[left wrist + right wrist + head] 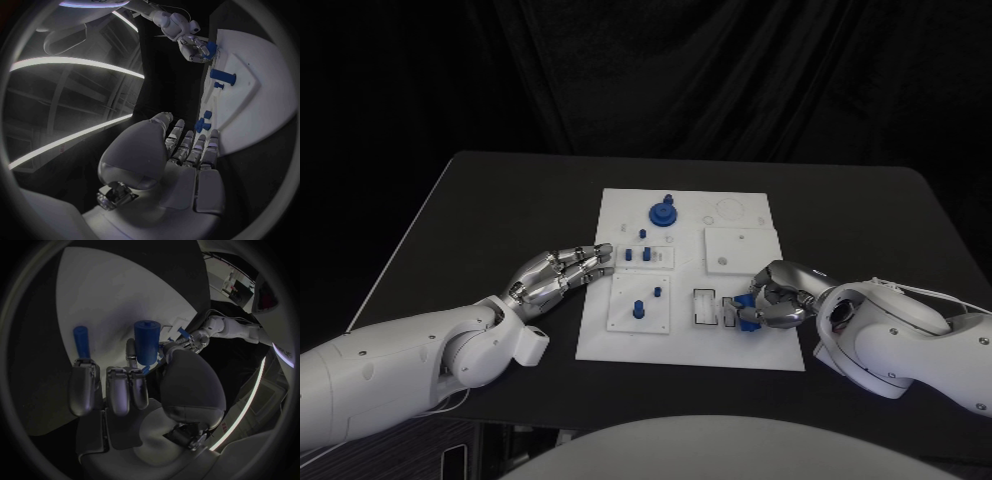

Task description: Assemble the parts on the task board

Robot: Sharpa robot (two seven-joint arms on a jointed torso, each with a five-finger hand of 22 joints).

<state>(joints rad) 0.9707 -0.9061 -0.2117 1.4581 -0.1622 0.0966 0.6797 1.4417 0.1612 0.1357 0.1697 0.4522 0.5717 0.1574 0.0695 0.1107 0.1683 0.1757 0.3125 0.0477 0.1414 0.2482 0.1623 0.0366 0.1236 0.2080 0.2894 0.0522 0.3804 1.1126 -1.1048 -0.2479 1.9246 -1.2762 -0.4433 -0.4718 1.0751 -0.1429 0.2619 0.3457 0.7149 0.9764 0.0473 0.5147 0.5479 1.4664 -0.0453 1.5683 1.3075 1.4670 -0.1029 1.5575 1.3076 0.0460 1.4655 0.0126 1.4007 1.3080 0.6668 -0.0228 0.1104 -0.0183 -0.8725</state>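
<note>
- Hiding part of its load, the right hand (776, 297) curls over the near right corner of the task board (733, 215); from the head view only a scrap of blue shows between its fingers.
- The right wrist view makes it plainer: the right hand's thumb and fingers are clamped on a blue cylinder (147, 341), held upright above the white board, with a thinner blue peg (80, 339) standing just beside the fingertips.
- What socket, if any, lies under the cylinder cannot be told.
- The left hand (560, 272) hovers over the board's left edge, fingers stretched out together and slightly apart at the tips, holding nothing; its fingertips reach toward a cluster of small blue parts (640, 254) on the board, near them but apart.
- A round blue knob (665, 212) stands toward the far side of the board, well apart from both hands.
- Another small blue peg (638, 308) stands in a raised white plate on the near left part of the board.
- The board lies in the middle of a black counter (488, 200), with dark curtain behind.
</note>
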